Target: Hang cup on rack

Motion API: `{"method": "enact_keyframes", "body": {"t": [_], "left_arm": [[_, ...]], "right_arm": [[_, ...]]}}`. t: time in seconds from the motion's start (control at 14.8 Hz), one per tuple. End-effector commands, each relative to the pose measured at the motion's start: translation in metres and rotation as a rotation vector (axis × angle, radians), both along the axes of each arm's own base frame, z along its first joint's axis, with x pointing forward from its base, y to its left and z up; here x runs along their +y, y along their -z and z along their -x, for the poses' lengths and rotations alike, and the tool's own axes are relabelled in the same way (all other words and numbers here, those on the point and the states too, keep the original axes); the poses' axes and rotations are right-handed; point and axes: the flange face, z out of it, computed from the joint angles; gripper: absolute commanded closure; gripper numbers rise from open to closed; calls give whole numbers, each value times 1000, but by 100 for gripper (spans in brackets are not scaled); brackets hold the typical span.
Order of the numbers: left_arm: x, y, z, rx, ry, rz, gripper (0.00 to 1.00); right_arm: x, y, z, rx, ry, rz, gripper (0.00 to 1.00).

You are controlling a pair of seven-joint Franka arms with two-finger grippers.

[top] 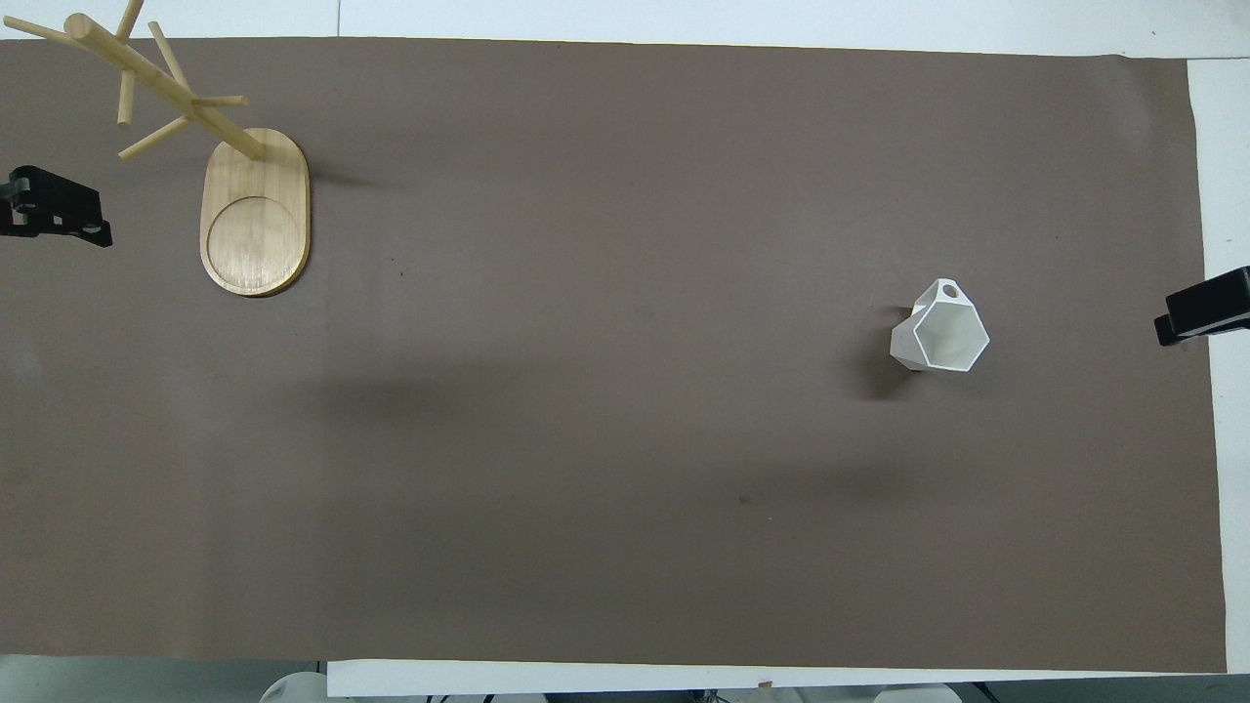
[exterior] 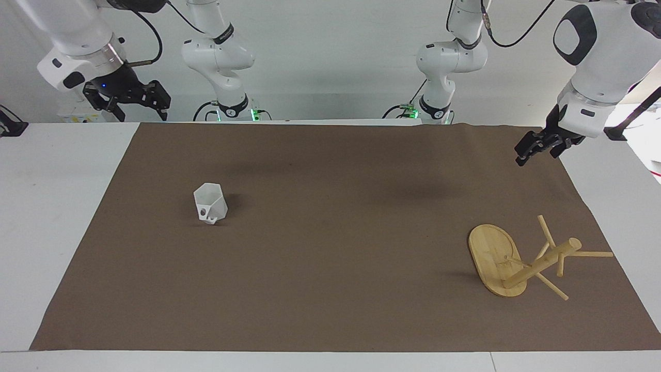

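On mat, toward right arm's end: cup (exterior: 210, 204) (top: 941, 329), white, faceted, upright, mouth up; handle w/ hole faces away from robots.
Cup contact: nothing touching it, sits alone on brown mat (exterior: 330, 268) (top: 625, 439).
Rack (exterior: 521, 261) (top: 225, 176): bamboo, toward left arm's end, near mat's corner farthest from robots; oval base flat on mat, post at the base's end away from robots, thin pegs sticking out; no cup on any peg.
Cup vs rack: well apart, about half mat length between.
Right gripper (exterior: 135, 106) (top: 1203, 314): up in air over right arm's end, by mat edge; fingers spread, holding nothing.
Left gripper (exterior: 537, 149) (top: 54, 207): up in air over mat edge at left arm's end, beside rack; fingers spread, holding nothing.
Table (exterior: 51, 206): white, shows around mat.
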Motion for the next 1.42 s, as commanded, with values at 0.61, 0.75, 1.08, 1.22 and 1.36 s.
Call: {"method": "enact_keyframes", "body": {"t": [0.61,0.75,1.08,1.22,1.36], "left_arm": [[3,1,6,7,8,-21,0],[3,1,6,7,8,-21,0],[3,1,6,7,8,-21,0],[3,1,6,7,8,-21,0],[3,1,6,7,6,-21,0]], "right_arm": [[-53,32,8,-60,-476,-165,0],[-109,70,4,-155,-642,-331,0],[-169,186,-32,-387,-918,-657,0],[-166,229,-27,-532,-996,-795,0],[-163,273,-5,-713,-1045,-915,0]]}}
